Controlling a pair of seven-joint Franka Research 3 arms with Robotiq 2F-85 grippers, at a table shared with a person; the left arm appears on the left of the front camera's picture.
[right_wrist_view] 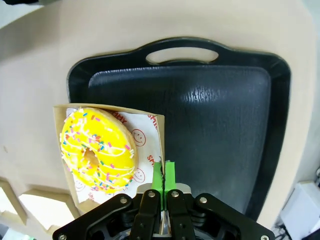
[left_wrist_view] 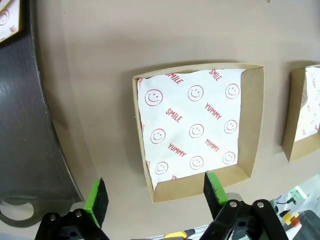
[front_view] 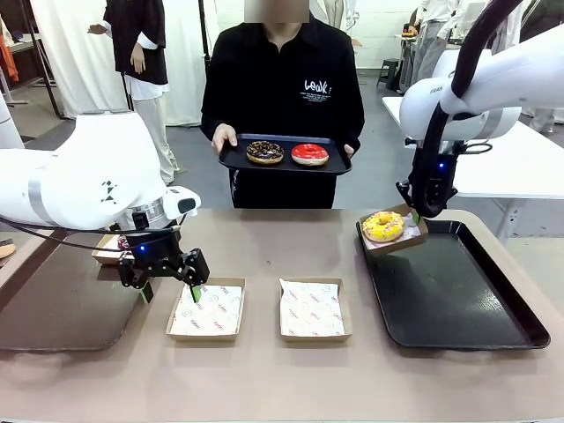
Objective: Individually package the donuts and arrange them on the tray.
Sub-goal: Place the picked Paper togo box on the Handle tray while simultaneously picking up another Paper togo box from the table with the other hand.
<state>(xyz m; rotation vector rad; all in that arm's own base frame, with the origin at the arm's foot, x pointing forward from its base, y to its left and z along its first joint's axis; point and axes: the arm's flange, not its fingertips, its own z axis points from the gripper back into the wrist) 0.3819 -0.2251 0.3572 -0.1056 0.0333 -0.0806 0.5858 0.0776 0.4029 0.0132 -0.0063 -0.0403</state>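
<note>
A yellow sprinkled donut (front_view: 382, 226) (right_wrist_view: 97, 150) lies in a paper-lined kraft box (front_view: 412, 231) (right_wrist_view: 145, 131). My right gripper (front_view: 429, 209) (right_wrist_view: 163, 174) is shut on that box's rim and holds it tilted over the far-left corner of the black tray (front_view: 458, 291) (right_wrist_view: 210, 110). My left gripper (front_view: 169, 293) (left_wrist_view: 156, 196) hangs open just above the near edge of an empty lined box (front_view: 208, 309) (left_wrist_view: 197, 127). A person across the table holds a small black tray (front_view: 238, 161) carrying a dark sprinkled donut (front_view: 264, 152) and a red donut (front_view: 309, 154).
A second empty lined box (front_view: 313, 309) (left_wrist_view: 305, 112) sits mid-table. A dark tray (front_view: 53, 304) (left_wrist_view: 25, 125) lies at the left, with another box (front_view: 107, 251) partly hidden behind my left arm. Bare tabletop lies between the boxes and the person.
</note>
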